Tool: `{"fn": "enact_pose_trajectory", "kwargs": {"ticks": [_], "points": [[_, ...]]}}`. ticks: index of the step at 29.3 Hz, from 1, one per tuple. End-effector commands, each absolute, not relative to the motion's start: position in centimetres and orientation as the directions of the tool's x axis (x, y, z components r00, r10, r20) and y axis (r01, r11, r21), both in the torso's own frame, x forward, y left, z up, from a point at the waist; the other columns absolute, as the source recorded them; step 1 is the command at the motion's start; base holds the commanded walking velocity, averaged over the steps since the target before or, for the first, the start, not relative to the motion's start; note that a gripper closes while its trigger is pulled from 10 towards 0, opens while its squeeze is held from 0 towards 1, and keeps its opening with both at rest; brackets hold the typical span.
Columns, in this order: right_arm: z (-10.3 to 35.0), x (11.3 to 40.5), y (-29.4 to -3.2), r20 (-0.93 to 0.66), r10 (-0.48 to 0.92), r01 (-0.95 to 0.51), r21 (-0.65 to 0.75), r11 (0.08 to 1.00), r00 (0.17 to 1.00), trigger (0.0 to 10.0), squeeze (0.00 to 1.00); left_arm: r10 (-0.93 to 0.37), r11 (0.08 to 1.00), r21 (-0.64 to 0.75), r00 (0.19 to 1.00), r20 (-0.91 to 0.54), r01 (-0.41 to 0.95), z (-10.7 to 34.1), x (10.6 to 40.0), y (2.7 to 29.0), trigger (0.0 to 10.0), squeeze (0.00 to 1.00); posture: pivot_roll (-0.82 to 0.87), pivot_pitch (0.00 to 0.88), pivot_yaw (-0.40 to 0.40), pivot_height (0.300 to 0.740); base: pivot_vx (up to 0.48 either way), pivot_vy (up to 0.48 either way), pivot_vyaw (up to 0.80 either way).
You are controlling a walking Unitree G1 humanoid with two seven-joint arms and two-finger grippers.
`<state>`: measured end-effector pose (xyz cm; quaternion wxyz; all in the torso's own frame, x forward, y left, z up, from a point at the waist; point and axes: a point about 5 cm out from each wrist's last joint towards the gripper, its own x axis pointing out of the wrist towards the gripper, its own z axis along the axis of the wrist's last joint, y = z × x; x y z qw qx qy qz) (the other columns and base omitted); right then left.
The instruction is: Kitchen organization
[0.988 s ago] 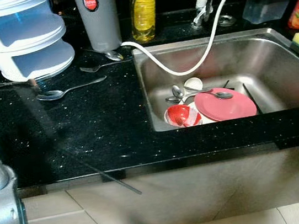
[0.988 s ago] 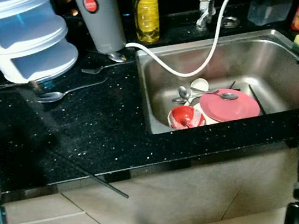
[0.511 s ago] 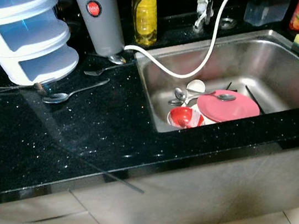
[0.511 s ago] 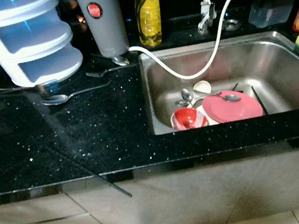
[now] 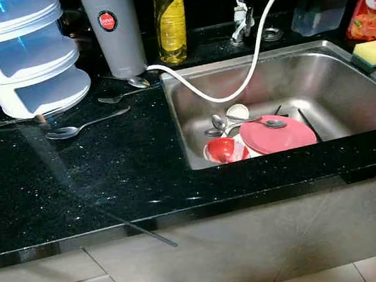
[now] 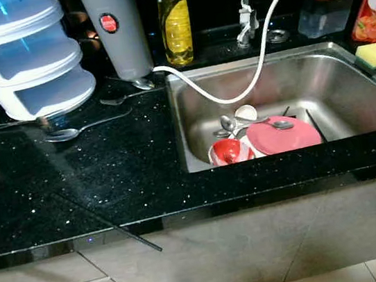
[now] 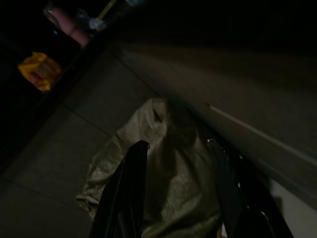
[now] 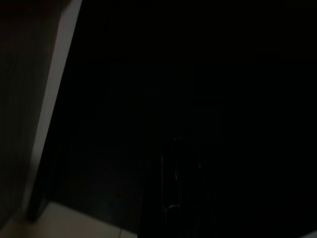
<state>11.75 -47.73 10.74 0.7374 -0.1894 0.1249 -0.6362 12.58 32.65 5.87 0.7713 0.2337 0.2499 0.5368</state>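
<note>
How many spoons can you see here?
5: one on the counter by the white drawers, one beside the grey canister, three in the sink. Dishes may hide more.

Head views sharp, glare on the steel sink (image 5: 346, 69), wrist views very dark, murky

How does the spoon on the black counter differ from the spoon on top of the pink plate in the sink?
The counter spoon lies flat on the black counter, apart from any dish; the sink spoon rests on the pink plate inside the sink. The counter spoon's bowl points toward the robot's left, the sink spoon's toward its right. Both are plain silver metal.
</note>
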Motion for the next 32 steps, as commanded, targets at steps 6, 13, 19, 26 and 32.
{"fn": "enact_pose_trajectory", "kwargs": {"ticks": [6, 13, 19, 26, 32], "points": [[4.7, 7.2, -45.8, -0.141, -0.989, 0.846, -0.522, 0.107, 0.038, 10.0, 0.0, 0.908, 0.419, 0.617, 0.284, -0.309, -0.666, 1.9, 11.4, 30.5, 10.0, 0.0, 0.08, 0.0, 0.041, 0.74, 0.0, 0.0, 0.0], [-1.3, 5.1, -41.4, -0.408, -0.911, 0.775, -0.557, 0.297, 0.056, 10.0, 0.0, 0.818, 0.568, 0.57, 0.328, -0.472, -0.594, -1.4, 11.0, 28.3, 10.0, 0.0, 0.07, 0.0, 0.035, 0.74, 0.0, 0.0, 0.0], [-6.2, 7.0, -35.2, -0.683, -0.685, 0.606, -0.441, 0.662, 0.251, 10.0, 0.0, 0.716, 0.69, 0.491, 0.405, -0.568, -0.532, -3.2, 11.5, 26.9, 10.0, 0.0, 0.08, 0.0, 0.03, 0.74, 0.0, 0.0, 0.0], [-9.2, 9.2, -28.4, -0.87, -0.351, 0.345, -0.23, 0.91, 0.347, 10.0, 0.0, 0.576, 0.806, 0.383, 0.45, -0.683, -0.451, -5.5, 11.1, 25.3, 10.0, 0.0, 0.09, 0.0, 0.022, 0.74, 0.0, 0.0, 0.0], [-9.9, 9.2, -26.6, -0.91, -0.229, 0.139, -0.192, 0.971, 0.345, 10.0, 0.0, 0.529, 0.837, 0.349, 0.463, -0.712, -0.421, -6.4, 10.7, 24.7, 10.0, 0.0, 0.09, 0.0, 0.014, 0.74, 0.0, 0.0, 0.0]]}}
